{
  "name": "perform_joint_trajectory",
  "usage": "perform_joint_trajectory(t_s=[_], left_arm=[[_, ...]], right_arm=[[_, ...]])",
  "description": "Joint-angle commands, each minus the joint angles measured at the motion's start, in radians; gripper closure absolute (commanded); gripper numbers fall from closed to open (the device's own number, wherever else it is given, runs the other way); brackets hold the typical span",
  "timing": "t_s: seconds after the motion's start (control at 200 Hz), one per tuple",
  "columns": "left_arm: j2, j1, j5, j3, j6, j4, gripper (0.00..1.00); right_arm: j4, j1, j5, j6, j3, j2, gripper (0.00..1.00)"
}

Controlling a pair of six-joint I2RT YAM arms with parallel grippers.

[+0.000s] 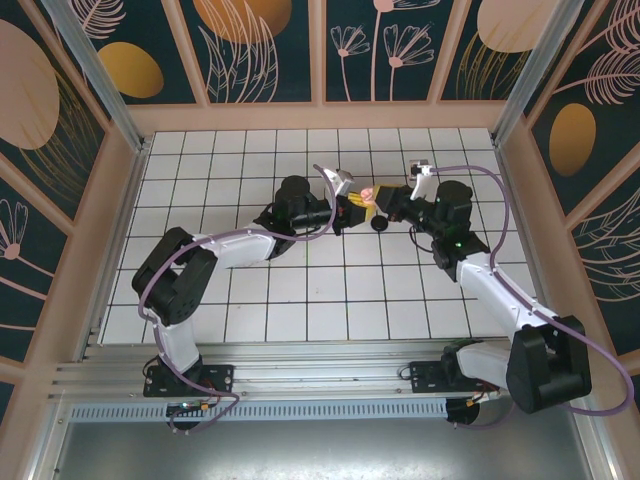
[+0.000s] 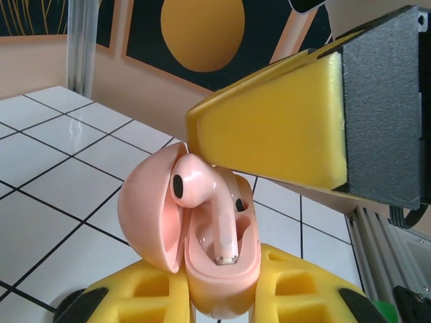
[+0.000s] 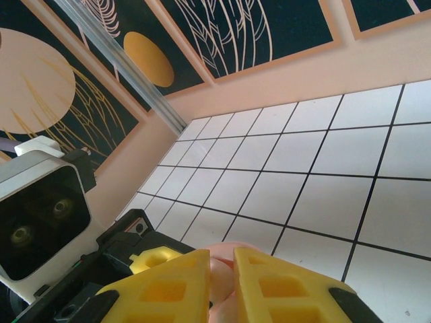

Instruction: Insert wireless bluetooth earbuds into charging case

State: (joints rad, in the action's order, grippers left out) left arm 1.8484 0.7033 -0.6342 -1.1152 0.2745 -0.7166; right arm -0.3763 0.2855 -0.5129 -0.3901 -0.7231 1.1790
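Observation:
My left gripper [image 2: 219, 293] is shut on a pink charging case [image 2: 225, 279], held above the floor with its lid [image 2: 145, 205] swung open to the left. A pale pink earbud [image 2: 202, 185] stands stem-down in the case's near slot, its head still above the rim. Over it, my right gripper [image 3: 222, 269] is nearly shut but not holding that earbud [image 3: 220, 277]; one yellow finger [image 2: 269, 121] hangs just above. A second pink piece with a dark spot [image 2: 238, 202] sits in the far slot. In the top view both grippers meet at the case [image 1: 368, 195].
A small black round case [image 1: 380, 224] lies on the white tiled floor [image 1: 300, 290] just below the two grippers. The left wrist camera housing [image 3: 40, 222] sits close beside my right fingers. Pink walls [image 1: 330, 115] ring the floor.

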Motion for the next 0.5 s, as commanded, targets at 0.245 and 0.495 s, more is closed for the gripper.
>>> perform_joint_trajectory(t_s=[0.245,0.495], left_arm=[[-0.066,0.004,0.111,-0.007,-0.176,0.108,0.94],[-0.066,0.005,0.142,0.021,-0.226,0.115,0.95]], right_arm=[[0.130,-0.009,-0.041,-0.008,-0.105,0.018,0.75],[0.355,-0.010,-0.016,-0.028,-0.209,0.013,0.71]])
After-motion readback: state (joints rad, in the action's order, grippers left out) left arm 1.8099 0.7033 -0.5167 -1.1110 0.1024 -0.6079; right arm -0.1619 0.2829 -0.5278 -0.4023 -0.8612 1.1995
